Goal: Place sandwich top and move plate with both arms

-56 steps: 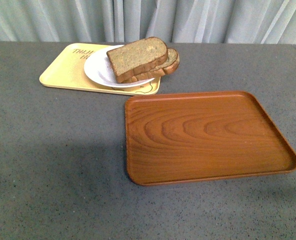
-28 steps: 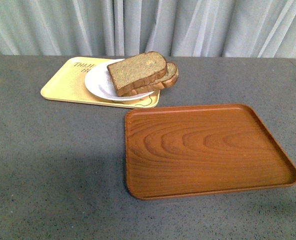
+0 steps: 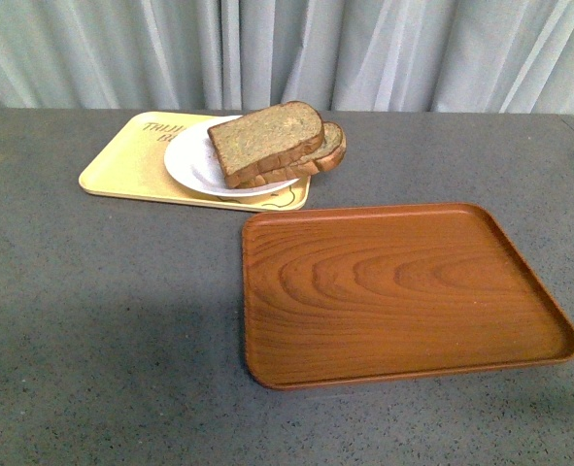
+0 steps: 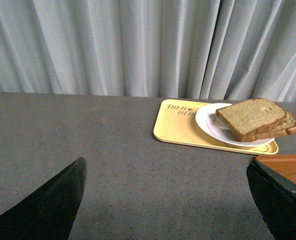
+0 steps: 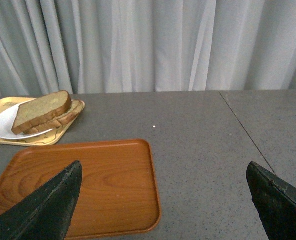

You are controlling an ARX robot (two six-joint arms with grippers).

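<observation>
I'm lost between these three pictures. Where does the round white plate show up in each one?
Front view: the plate is upper left, on the yellow tray.
Left wrist view: the plate is at the right, mid-height.
Right wrist view: the plate is at the left edge.
Shared landmark: the stacked bread slices on it.

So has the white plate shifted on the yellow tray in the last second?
No. The plate keeps its spot on the yellow tray, overhanging the same near edge; the whole front view merely shifted together.

Yellow tray (image 4: 183,125) reads "TAIJI BEAR", partly hidden
</observation>
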